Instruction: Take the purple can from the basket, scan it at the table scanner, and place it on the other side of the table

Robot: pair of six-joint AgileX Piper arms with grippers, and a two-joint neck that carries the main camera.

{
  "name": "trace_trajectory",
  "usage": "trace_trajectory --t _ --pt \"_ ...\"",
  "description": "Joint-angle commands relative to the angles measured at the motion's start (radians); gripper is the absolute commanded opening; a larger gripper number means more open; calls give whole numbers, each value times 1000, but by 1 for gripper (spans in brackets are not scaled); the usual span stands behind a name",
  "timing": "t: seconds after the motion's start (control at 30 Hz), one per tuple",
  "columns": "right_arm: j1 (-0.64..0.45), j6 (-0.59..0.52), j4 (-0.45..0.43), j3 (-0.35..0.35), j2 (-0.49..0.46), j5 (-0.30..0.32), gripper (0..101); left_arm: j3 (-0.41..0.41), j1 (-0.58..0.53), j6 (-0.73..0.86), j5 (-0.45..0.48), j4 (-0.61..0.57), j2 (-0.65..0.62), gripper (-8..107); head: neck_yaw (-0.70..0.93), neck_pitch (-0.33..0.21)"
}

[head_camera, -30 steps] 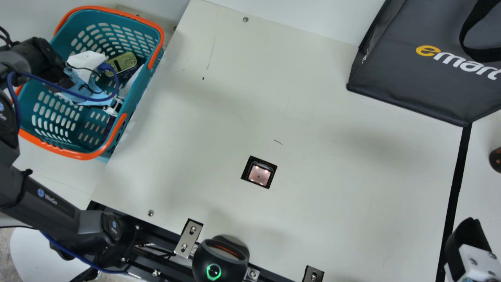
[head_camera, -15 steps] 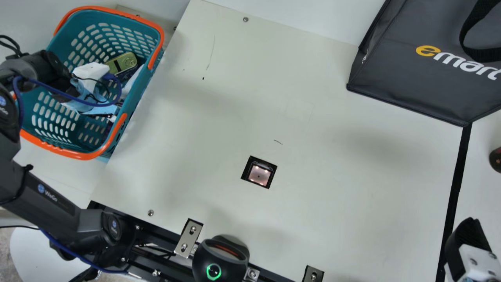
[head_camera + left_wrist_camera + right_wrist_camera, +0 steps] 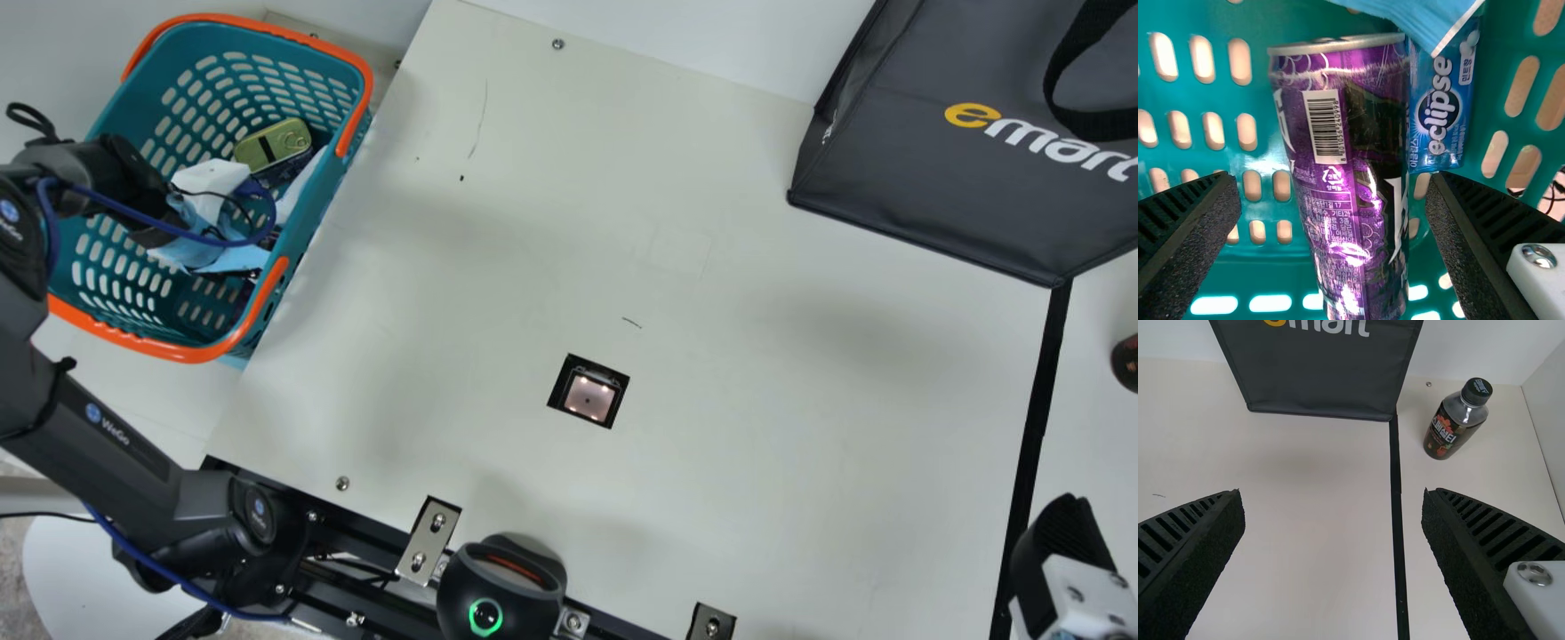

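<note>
In the main view the left gripper [image 3: 212, 187] is down in the teal basket [image 3: 357, 76], near a gold tin [image 3: 273, 144]. The left wrist view gives the detail: the purple can [image 3: 1351, 173] lies in the basket, barcode facing the camera, just beside a blue packet [image 3: 1441, 113]. The left gripper [image 3: 1335, 193] is open, its 2 fingers on either side of the can with gaps between. The main view also has the lit table scanner [image 3: 589, 397] and the right gripper [image 3: 1062, 538]. In the right wrist view that gripper's 2 fingers stand wide apart, and a dark bottle [image 3: 1458, 420] stands beyond the black strip [image 3: 1396, 480].
</note>
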Motion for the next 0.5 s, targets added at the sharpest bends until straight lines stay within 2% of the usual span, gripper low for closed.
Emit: trace_trajectory --t 0.0,0.47 --pt "0 0 0 0 0 0 95 0 1 0 -10 1 7 90 4 -29" --pt "0 0 0 0 0 0 95 -19 -11 -66 -43 59 63 90 4 -29"
